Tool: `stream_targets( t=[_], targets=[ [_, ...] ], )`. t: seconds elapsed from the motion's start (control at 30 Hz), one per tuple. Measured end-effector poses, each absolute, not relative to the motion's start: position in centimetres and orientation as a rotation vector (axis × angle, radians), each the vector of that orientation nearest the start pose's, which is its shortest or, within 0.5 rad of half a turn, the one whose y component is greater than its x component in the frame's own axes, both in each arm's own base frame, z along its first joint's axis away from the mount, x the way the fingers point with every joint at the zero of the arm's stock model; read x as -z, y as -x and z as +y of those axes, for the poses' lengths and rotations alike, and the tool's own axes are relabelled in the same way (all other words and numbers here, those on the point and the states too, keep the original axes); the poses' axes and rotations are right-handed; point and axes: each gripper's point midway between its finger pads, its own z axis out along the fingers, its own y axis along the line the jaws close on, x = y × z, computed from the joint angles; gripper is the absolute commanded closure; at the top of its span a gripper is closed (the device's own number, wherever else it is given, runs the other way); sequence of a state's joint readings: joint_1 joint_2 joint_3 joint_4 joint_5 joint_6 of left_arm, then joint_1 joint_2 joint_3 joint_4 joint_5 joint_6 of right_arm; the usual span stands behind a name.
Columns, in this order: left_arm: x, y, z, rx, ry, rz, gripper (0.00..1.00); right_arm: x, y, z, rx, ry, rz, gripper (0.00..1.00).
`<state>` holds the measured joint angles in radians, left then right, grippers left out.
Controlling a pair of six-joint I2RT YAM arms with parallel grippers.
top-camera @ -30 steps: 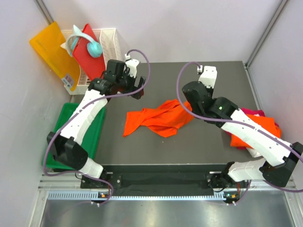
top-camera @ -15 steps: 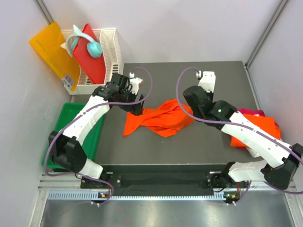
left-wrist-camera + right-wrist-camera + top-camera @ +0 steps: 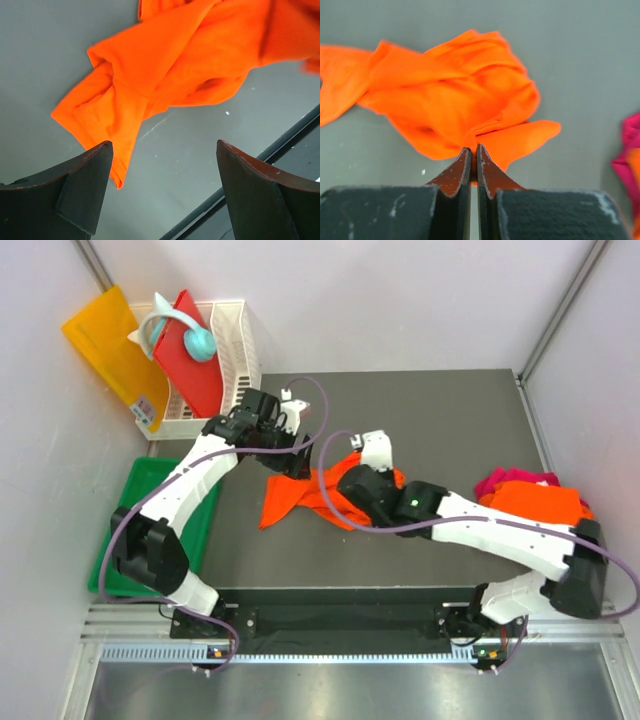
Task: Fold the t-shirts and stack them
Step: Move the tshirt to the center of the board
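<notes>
Landmark: the crumpled orange t-shirt (image 3: pixel 300 495), lying loose and unfolded on the dark grey bench (image 3: pixel 450 420).
Shirt shape: bunched into ridges and folds, with one long tail stretching out flat toward the green tray (image 3: pixel 140 490) and the thicker, heaped part at the opposite end.
Left pincer (image 3: pixel 164 150): fingers spread wide apart with nothing between them. It hangs over the tail end of the crumpled orange t-shirt, and its wrist view looks down on the cloth's corner and bare bench. Neither fingertip touches the cloth.
Right pincer (image 3: pixel 474 157): fingers pressed together, clamped on a raised fold at the heaped end of the crumpled orange t-shirt. A thin strip of orange shows in the slit between them.
Right arm: stretched low across the bench, over the heaped end of the crumpled orange t-shirt.
Other shirts: a second orange t-shirt (image 3: pixel 535 502) lies well apart from the crumpled orange t-shirt, at the bench edge on the right arm's side. A magenta-pink t-shirt (image 3: pixel 505 480) lies against it, partly underneath.
Off the bench: past the tail end of the crumpled orange t-shirt stands a white basket (image 3: pixel 235 340) holding a red board (image 3: pixel 190 365) on edge. A yellow-orange sheet (image 3: pixel 105 345) leans just beyond it.
</notes>
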<state>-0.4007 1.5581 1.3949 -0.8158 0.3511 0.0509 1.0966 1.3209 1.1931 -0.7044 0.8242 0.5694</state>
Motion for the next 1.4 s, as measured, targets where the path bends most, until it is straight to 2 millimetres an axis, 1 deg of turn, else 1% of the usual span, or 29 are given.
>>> stream_targets(
  t=[0.1,0.17,0.27,0.37,0.47,0.6,0.63,0.67,0.73,0.77,0.83,0.87,0.9,0.97,1.03,1.1,1.17,1.23,1.33,1.4],
  targets=[
    [-18.9,-31.9,-20.1,0.589,-0.7,2.417,0.12,-19.6,-24.6,26.0,0.009,0.275,2.124,1.0],
    [-19.2,-32.1,-20.1,0.59,-0.688,2.408,0.11,-19.0,-24.8,27.5,0.005,0.31,2.136,1.0],
    [-19.1,-32.3,-20.2,0.588,-0.669,2.408,0.11,-19.2,-25.6,29.9,-0.02,0.338,2.127,1.0],
    [-18.9,-32.6,-19.9,0.569,-0.639,2.417,0.11,-19.9,-26.3,31.6,-0.05,0.344,2.111,1.0],
    [-18.7,-33.0,-19.9,0.561,-0.627,2.418,0.11,-20.3,-26.5,32.6,-0.088,0.359,2.1,1.0],
    [-17.9,-33.3,-20.2,0.58,-0.603,2.448,0.11,-20.3,-26.4,33.5,-0.118,0.389,2.107,1.0],
    [-17.7,-33.4,-20.3,0.584,-0.596,2.458,0.11,-20.2,-26.5,33.7,-0.119,0.393,2.108,0.96],
    [-17.4,-33.7,-20.5,0.585,-0.59,2.467,0.11,-20.1,-26.6,33.9,-0.116,0.396,2.111,0.83],
    [-16.9,-34.1,-20.6,0.585,-0.579,2.482,0.11,-19.9,-26.7,34.0,-0.106,0.39,2.117,0.73],
    [-16.7,-34.3,-20.7,0.581,-0.575,2.488,0.11,-19.9,-26.8,33.9,-0.099,0.387,2.118,0.6],
    [-16.6,-34.4,-20.7,0.576,-0.57,2.494,0.11,-19.9,-27.0,33.4,-0.083,0.369,2.119,0.51],
    [-16.6,-34.5,-20.7,0.573,-0.568,2.494,0.11,-20.0,-27.2,33.0,-0.072,0.365,2.12,0.42],
    [-16.6,-34.5,-20.7,0.573,-0.566,2.492,0.11,-20.3,-27.3,32.6,-0.065,0.353,2.117,0.4],
    [-16.8,-34.6,-20.8,0.575,-0.564,2.486,0.11,-21.2,-27.8,31.5,-0.057,0.319,2.108,0.39],
    [-16.8,-34.6,-20.8,0.578,-0.561,2.486,0.11,-23.0,-28.3,29.9,-0.051,0.266,2.083,0.39],
    [-16.8,-34.6,-21.0,0.583,-0.561,2.486,0.12,-25.1,-28.6,28.3,-0.058,0.207,2.047,0.39],
    [-16.9,-34.4,-21.2,0.586,-0.569,2.481,0.12,-27.4,-28.8,26.2,-0.067,0.138,2.003,0.39],
    [-17.0,-33.9,-21.7,0.578,-0.599,2.47,0.11,-28.9,-28.7,24.5,-0.075,0.087,1.971,0.39],
    [-16.8,-32.1,-23.2,0.566,-0.684,2.451,0.1,-29.3,-28.5,22.6,-0.064,0.041,1.957,0.39],
    [-16.3,-30.4,-24.1,0.557,-0.746,2.449,0.1,-28.4,-28.3,22.1,-0.047,0.034,1.971,0.4]
  ],
)
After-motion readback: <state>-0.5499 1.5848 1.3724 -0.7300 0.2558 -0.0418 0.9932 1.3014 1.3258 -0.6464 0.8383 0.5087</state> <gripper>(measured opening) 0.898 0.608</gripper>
